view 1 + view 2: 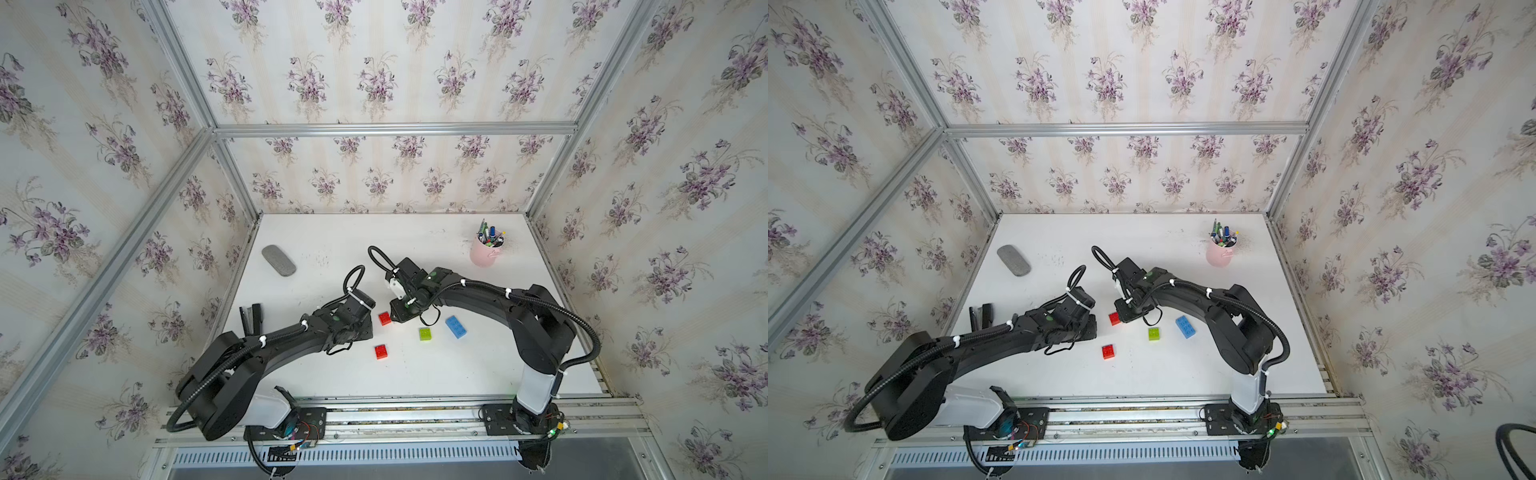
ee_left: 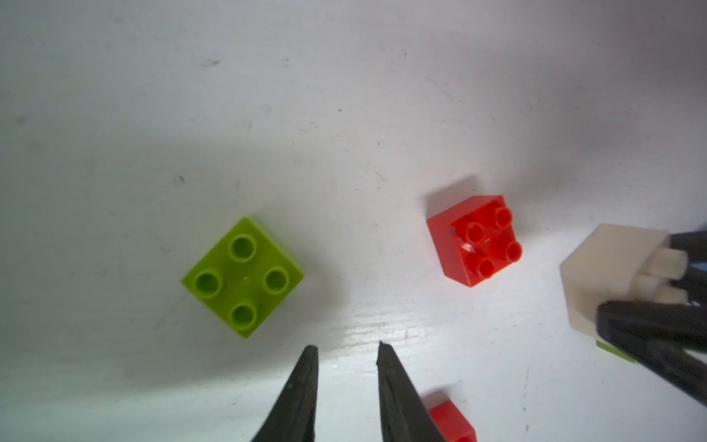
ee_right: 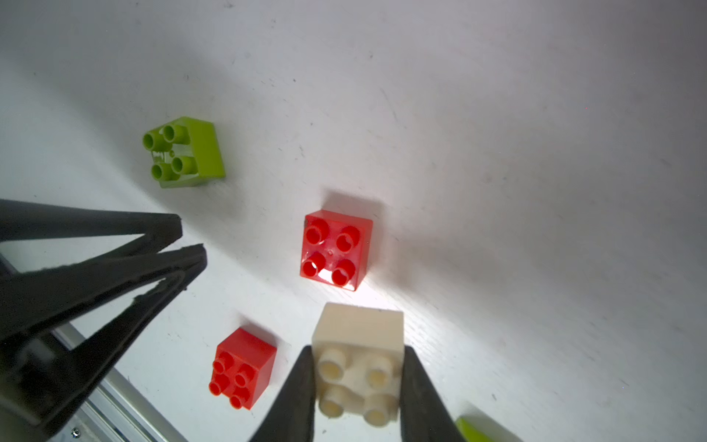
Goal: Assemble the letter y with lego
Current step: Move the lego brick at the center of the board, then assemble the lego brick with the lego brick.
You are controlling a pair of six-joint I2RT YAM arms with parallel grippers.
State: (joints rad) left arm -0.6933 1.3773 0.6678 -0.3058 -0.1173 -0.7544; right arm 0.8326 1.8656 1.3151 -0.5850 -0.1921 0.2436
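Observation:
My right gripper point(image 3: 357, 350) is shut on a white lego brick point(image 3: 359, 333), held just above the table with its studs facing the wrist camera. Two red bricks point(image 3: 336, 248) point(image 3: 243, 367) lie loose close by, also seen in a top view point(image 1: 384, 318) point(image 1: 381, 351). My left gripper point(image 2: 346, 348) hangs narrowly open with nothing between its fingers, beside a lime green brick point(image 2: 243, 277) that the arm hides from above. A second green brick point(image 1: 424, 333) and the blue brick point(image 1: 456, 326) lie to the right. The letter y is not in view; all the bricks lie apart.
A pink cup of pens point(image 1: 486, 253) stands at the back right. A grey oblong pad point(image 1: 278, 260) lies at the back left and a black tool point(image 1: 250, 318) at the left edge. Patterned walls close three sides, and a metal rail point(image 1: 395, 419) runs along the front.

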